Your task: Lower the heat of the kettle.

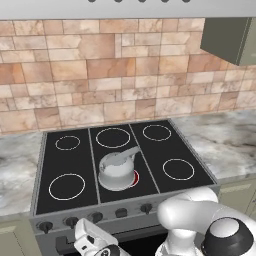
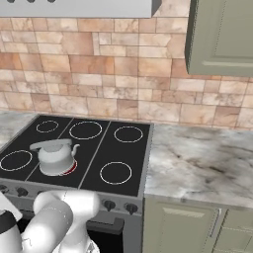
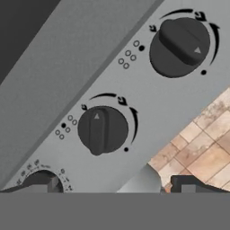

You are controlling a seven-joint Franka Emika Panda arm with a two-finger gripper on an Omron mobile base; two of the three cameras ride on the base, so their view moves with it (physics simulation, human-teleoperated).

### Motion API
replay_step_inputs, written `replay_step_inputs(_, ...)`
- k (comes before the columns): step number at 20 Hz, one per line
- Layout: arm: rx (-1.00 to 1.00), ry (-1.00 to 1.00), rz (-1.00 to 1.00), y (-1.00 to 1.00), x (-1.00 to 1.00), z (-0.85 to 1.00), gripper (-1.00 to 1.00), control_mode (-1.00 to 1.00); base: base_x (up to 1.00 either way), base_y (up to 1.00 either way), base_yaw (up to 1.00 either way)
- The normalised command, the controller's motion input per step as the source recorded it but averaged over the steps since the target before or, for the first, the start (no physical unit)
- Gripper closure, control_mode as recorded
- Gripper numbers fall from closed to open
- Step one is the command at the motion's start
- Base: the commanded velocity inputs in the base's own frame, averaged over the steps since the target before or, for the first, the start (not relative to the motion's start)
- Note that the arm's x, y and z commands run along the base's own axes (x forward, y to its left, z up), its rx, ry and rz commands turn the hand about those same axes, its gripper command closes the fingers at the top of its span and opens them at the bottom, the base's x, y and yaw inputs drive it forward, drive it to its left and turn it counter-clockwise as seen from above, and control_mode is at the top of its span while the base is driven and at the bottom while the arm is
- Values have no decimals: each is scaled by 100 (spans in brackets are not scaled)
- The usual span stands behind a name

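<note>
Jaws: two dark fingertips rise at the bottom of the hand view, one at the lower left and one at the lower right, standing well apart with nothing between them; the gripper [image 3: 116, 186] is judged wide open and empty, held close before the stove's grey control panel [image 3: 134, 90].

Knobs, nearest: a partly hidden knob [image 3: 41, 182] sits just beside the left fingertip; a middle knob [image 3: 102, 130] lies a little further along the panel, its bar running toward a small white pointer mark; a third knob [image 3: 179, 47] is further again, its bar turned at a different angle. In the left base view the hand [image 1: 92, 242] hangs low at the front of the stove, near the left end of the knob row [image 1: 95, 217].

Task thing, further off: the kettle [image 1: 118, 170] stands on the front centre burner of the black cooktop [image 1: 65, 160], over a ring glowing red [image 1: 135, 178]. In the right base view the kettle [image 2: 54, 155] sits on the same red ring.

Background: tiled wall [image 1: 100, 65]; marble counter [image 2: 197, 163]; green cabinet [image 2: 222, 34].

Risks, judged:
- Wrong knob taken. Several knobs sit close together, and the small dot diagrams beside them are hard to read; which one governs the lit burner cannot be told.
- Turn made in the wrong direction, raising heat or switching off.
- Fingertips closing off-centre on the bar and slipping.
</note>
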Motion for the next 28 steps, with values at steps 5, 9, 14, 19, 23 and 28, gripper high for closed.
replay_step_inputs(5,0,0,10,-1,20,-11,-100,-100,0,0,0)
replay_step_inputs(9,0,0,10,0,19,-17,-100,-100,0,0,0)
replay_step_inputs(14,0,0,9,0,15,-19,-100,-100,0,0,0)
replay_step_inputs(19,0,0,7,0,11,-7,-100,-100,0,0,0)
replay_step_inputs(23,0,0,6,0,10,0,-100,-100,0,0,0)
replay_step_inputs(28,0,0,5,0,10,0,100,-100,0,0,0)
